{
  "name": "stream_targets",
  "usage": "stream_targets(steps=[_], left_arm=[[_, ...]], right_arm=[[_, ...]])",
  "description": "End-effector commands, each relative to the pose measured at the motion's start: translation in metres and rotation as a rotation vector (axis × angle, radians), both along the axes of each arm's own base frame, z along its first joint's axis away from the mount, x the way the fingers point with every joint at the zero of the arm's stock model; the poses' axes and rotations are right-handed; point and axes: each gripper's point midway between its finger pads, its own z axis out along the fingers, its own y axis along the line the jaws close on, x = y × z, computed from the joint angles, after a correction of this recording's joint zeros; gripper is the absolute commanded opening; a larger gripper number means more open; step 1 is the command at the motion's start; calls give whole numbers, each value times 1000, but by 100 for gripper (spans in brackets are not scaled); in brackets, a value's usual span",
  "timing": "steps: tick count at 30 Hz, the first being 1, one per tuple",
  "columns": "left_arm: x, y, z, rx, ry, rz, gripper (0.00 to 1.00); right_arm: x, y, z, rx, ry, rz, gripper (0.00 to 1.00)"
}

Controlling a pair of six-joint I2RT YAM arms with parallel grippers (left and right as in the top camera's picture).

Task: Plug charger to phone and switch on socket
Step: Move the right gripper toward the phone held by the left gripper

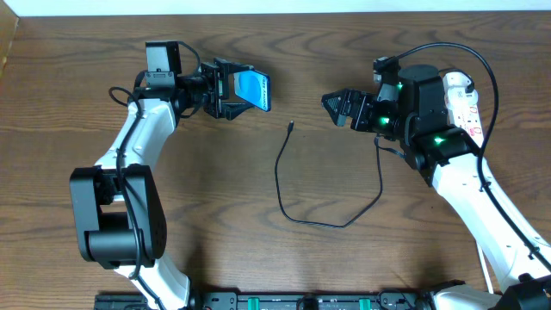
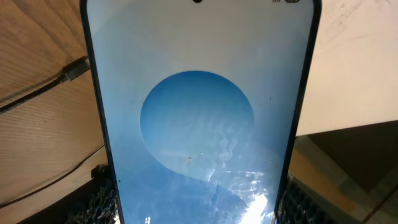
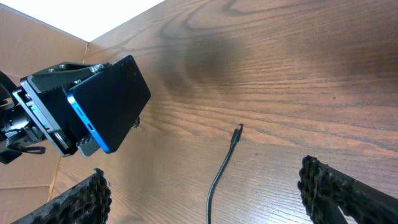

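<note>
The wooden tabletop (image 1: pixel 215 198) carries the charger (image 1: pixel 278 176) and the socket (image 1: pixel 466 110). In the overhead view the right arm (image 1: pixel 469 185) covers part of the socket, which lies at the right side of the tabletop.

The left gripper (image 1: pixel 231 89) has its jaws closed on the phone (image 1: pixel 253 89). It holds the phone clear of the tabletop and tilted, with the lit blue screen toward the left wrist camera and the dark back toward the right arm. The right gripper (image 1: pixel 338 107) has its jaws spread apart and empty. It points at the phone from well apart.

The charger's plug tip (image 3: pixel 237 133) lies on the tabletop between the two grippers, touching neither. Its thin black cable loops toward the robot's base and back up under the right arm.

The adapter head is at the socket's far end, beside the right arm. The socket's switch cannot be made out. In the left wrist view the phone's lower edge is cut off, and no screen text is legible.
</note>
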Motion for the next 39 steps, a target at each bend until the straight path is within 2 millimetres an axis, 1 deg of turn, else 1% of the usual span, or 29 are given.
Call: stream_targets(steps=[1, 3, 5, 9, 17, 22, 25, 31, 35, 39], left_arm=[[-1, -2, 19, -24, -43, -18, 70], [-1, -2, 19, -24, -43, -18, 70], [-1, -2, 19, -24, -43, -18, 70], [-1, -2, 19, -24, -43, -19, 70], [-3, -3, 20, -32, -43, -27, 70], [-3, -4, 20, -34, -45, -32, 70], [-4, -7, 20, -34, -46, -39, 70], [-6, -13, 20, -34, -46, -52, 70], [-6, -13, 21, -36, -46, -54, 70], [-6, -13, 21, -36, -46, -54, 70]], right_arm=[[2, 3, 3, 2, -2, -2, 96], [2, 5, 5, 6, -12, 4, 96], [2, 10, 9, 11, -41, 30, 96], [2, 27, 19, 24, -100, 73, 93], [3, 55, 25, 38, -134, 131, 88], [7, 86, 28, 19, -164, 209, 88], [13, 103, 27, 5, -175, 249, 86], [22, 132, 23, -31, -223, 323, 82], [28, 144, 12, -77, -239, 318, 80], [32, 148, 0, -125, -250, 300, 77]])
